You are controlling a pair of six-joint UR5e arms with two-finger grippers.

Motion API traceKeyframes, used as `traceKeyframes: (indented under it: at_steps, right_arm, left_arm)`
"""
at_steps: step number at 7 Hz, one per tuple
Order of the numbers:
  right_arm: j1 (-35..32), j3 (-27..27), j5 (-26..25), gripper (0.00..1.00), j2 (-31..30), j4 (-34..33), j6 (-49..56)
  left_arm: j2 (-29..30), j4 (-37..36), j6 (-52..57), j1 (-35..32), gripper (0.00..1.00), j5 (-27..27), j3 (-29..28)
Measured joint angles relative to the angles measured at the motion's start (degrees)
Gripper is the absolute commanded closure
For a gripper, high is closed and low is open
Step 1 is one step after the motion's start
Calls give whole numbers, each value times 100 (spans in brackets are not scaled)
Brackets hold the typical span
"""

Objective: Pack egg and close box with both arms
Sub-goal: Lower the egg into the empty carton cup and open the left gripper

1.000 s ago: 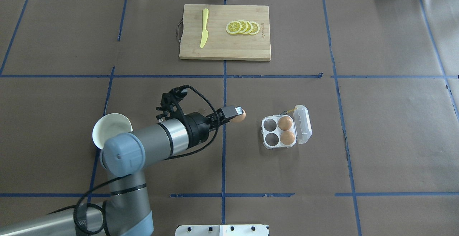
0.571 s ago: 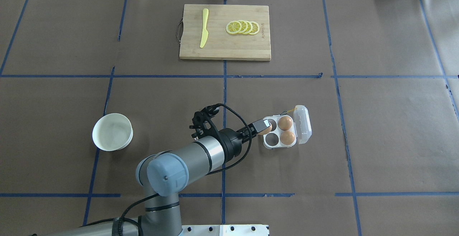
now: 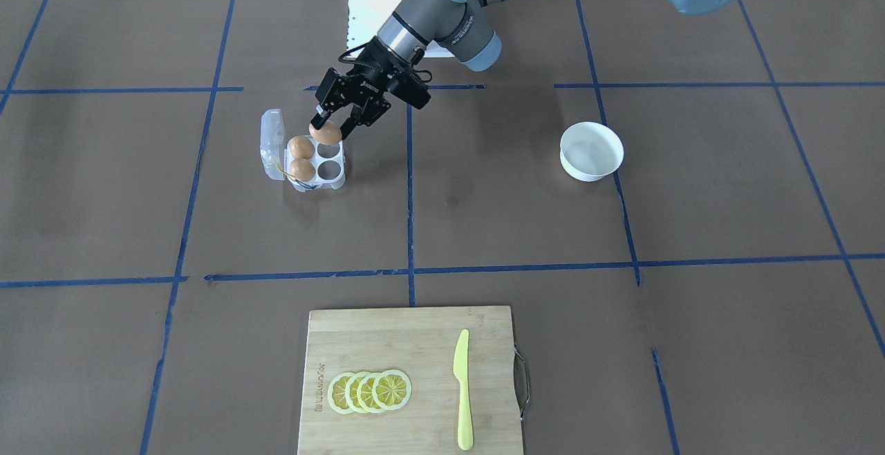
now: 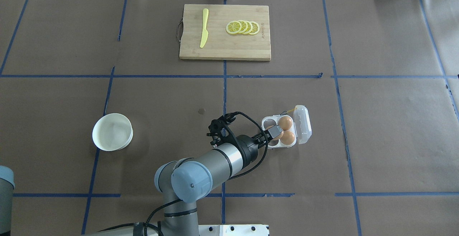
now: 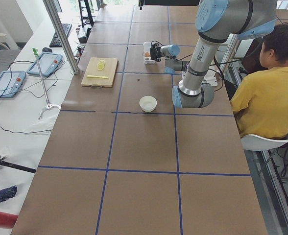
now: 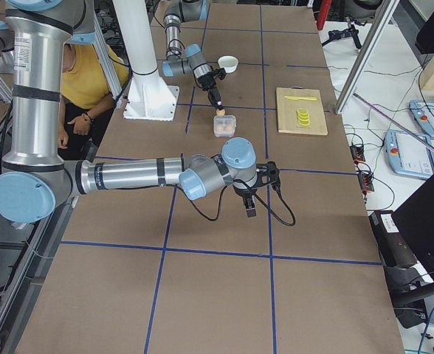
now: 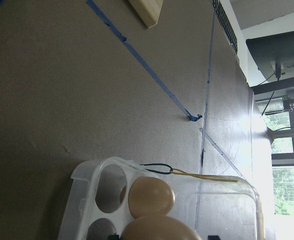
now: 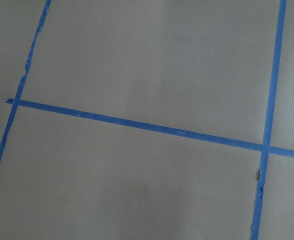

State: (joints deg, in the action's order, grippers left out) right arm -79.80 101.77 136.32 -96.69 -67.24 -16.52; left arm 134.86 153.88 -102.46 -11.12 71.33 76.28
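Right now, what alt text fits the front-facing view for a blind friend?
The robot's left gripper holds a tan-brown egg over a small clear plastic four-cell carton with its lid open and two more eggs inside. Nearby sit a round white bowl and a wooden board with lemon slices and a yellow knife.
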Motion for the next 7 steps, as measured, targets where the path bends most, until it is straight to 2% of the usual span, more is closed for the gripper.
traceKeyframes:
  at_steps: [1, 3, 4, 7]
  right_arm:
    - [0, 0, 0, 0, 1, 0, 0]
    - [0, 4, 0, 0, 1, 0, 0]
    - [0, 7, 0, 0, 1, 0, 0]
    - [0, 7, 0, 0, 1, 0, 0]
  left_arm:
    - [51, -4, -1, 7, 60, -3, -55]
    - [84, -6, 2, 13, 35, -5, -96]
    - [82, -9, 16, 13, 26, -3, -96]
    - [76, -29, 82, 13, 20, 3, -88]
